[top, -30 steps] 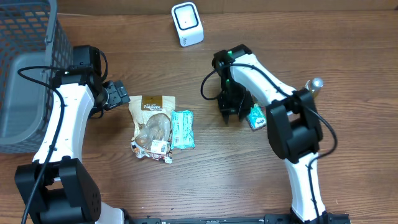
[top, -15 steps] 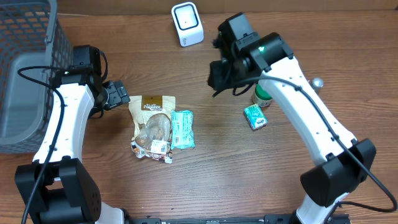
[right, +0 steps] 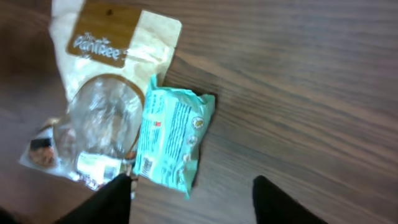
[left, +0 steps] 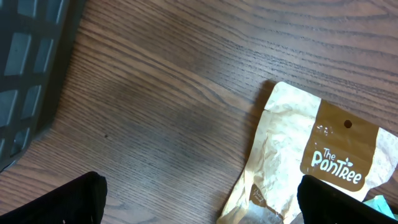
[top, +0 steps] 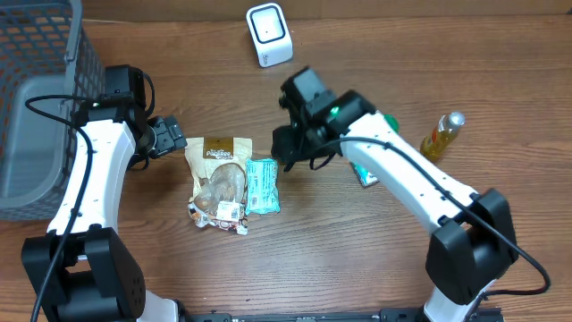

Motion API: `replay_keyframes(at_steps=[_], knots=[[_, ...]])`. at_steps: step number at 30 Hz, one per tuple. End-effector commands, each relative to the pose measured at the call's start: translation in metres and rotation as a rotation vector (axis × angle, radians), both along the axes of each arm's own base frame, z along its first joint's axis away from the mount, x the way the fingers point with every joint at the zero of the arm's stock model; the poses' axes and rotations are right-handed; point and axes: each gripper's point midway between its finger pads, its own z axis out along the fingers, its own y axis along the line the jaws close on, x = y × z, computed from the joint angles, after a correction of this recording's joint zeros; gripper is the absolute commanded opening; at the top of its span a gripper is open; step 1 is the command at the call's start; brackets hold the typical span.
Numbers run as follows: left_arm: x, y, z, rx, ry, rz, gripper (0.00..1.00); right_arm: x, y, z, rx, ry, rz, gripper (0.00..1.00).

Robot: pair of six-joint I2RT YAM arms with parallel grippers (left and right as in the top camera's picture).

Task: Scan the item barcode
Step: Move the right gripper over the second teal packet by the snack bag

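The white barcode scanner (top: 269, 34) stands at the back of the table. A beige Pantree bag (top: 217, 165) and a teal packet (top: 262, 185) lie side by side mid-table, with small wrappers (top: 219, 215) at their front. My right gripper (top: 290, 148) hovers just right of the teal packet, open and empty. In the right wrist view the teal packet (right: 171, 138), barcode side up, lies just ahead of the right gripper (right: 193, 205), beside the bag (right: 109, 81). My left gripper (top: 170, 136) stands wide open at the bag's left edge (left: 311, 162), and between the dark fingers (left: 62, 202) lie bare wood and part of the bag.
A grey mesh basket (top: 36, 107) fills the far left corner. A small teal pack (top: 366, 176) lies partly under my right arm. A yellow bottle (top: 442, 134) lies at the right. In the left wrist view the basket wall (left: 31, 62) is at the left.
My right arm has swung from the small teal pack on the right to the teal packet mid-table, and its jaws have widened. The left arm and the pile have not moved.
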Motion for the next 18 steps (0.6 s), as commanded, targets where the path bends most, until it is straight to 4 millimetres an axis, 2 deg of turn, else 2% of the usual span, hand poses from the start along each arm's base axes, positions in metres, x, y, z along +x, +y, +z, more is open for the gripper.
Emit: replay_keyframes(at_steps=[1, 7, 13, 18], knots=[[0.001, 0.000, 0.009, 0.007, -0.025, -0.022, 0.99, -0.009, 0.007, -0.021, 0.036, 0.020, -0.023, 0.60], [0.001, 0.000, 0.009, 0.007, -0.025, -0.022, 1.00, -0.008, 0.024, -0.054, 0.163, -0.015, -0.047, 0.54], [0.001, 0.000, 0.009, 0.007, -0.025, -0.022, 1.00, -0.008, 0.025, -0.076, 0.219, -0.050, -0.085, 0.30], [0.001, 0.000, 0.009, 0.007, -0.025, -0.022, 1.00, -0.012, 0.027, -0.084, 0.251, -0.048, -0.123, 0.28]])
